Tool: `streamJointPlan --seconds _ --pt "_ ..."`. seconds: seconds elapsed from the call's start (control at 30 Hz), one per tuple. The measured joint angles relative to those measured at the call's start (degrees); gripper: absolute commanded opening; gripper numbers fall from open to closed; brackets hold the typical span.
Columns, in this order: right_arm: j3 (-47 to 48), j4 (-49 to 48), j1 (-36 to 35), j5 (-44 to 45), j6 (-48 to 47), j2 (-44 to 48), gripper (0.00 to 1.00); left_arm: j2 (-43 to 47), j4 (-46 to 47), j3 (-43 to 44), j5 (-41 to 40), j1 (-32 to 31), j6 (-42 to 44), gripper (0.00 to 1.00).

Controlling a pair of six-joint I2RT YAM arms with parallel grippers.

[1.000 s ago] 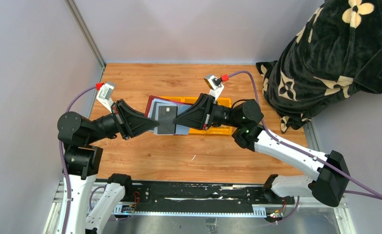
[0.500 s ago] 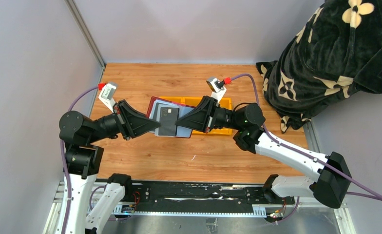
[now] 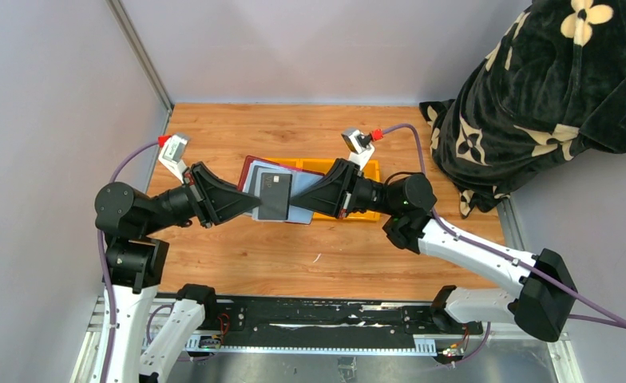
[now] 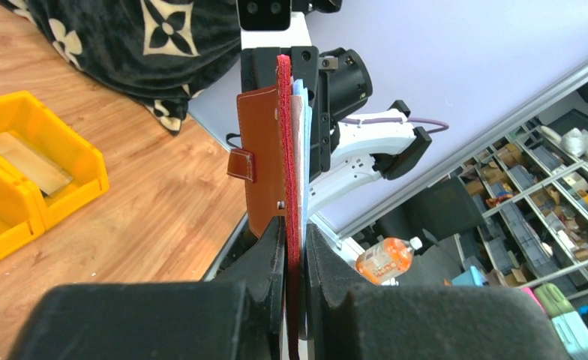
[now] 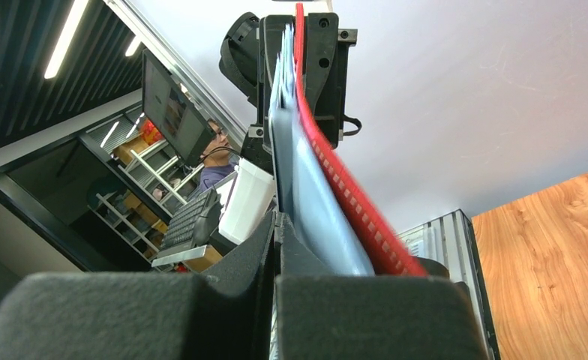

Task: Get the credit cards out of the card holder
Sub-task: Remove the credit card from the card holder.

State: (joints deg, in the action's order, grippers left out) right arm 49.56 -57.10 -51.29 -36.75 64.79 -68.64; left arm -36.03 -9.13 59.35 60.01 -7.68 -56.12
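The maroon card holder (image 3: 247, 166) hangs open in the air between my two arms, above the yellow tray. My left gripper (image 3: 254, 204) is shut on its left edge. In the left wrist view the card holder (image 4: 284, 150) stands edge-on between the fingers of my left gripper (image 4: 295, 251). A dark grey credit card (image 3: 274, 195) lies on the grey-silver sleeves (image 3: 303, 212), slightly tilted. My right gripper (image 3: 294, 199) is shut on its right edge. In the right wrist view my right gripper (image 5: 276, 225) pinches that card (image 5: 280, 157) beside the sleeves (image 5: 317, 206).
The yellow three-compartment tray (image 3: 361, 169) sits on the wooden table under the right wrist; a tan-gold card (image 4: 28, 160) lies in one compartment. A black flowered blanket (image 3: 533, 96) is piled at the back right. Grey walls close the left and back.
My right arm has drawn back a little to the right, and the dark grey card has turned slightly on the sleeves. The left arm holds almost still.
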Motion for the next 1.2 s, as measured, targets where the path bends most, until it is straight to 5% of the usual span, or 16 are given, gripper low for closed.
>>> streamJointPlan --seconds 0.2,0.3,0.37,0.67,1.0,1.2 --pt "-0.44 0.81 0.04 0.07 -0.90 1.05 0.00 0.37 0.00 0.00 -1.62 0.07 0.13 0.12" --pt "-0.46 1.64 0.04 0.59 -1.86 1.81 0.25 0.37 -0.42 0.00 -2.47 0.07 0.50 0.12" --pt "-0.44 2.78 -0.04 0.83 -2.91 2.34 0.31 0.42 -0.94 0.00 -2.95 0.07 1.33 0.12" --pt "2.62 11.02 -1.01 1.31 -7.78 1.77 0.37 0.59 -2.14 0.00 -4.20 0.07 2.95 0.12" --pt "3.65 9.01 -1.62 0.33 -6.60 -1.31 0.00 1.01 -2.16 0.02 -4.74 0.07 2.95 0.14" --pt "2.47 3.65 -1.66 -0.11 -4.09 -1.42 0.00 1.01 -1.97 0.55 -4.72 0.07 2.27 0.25"
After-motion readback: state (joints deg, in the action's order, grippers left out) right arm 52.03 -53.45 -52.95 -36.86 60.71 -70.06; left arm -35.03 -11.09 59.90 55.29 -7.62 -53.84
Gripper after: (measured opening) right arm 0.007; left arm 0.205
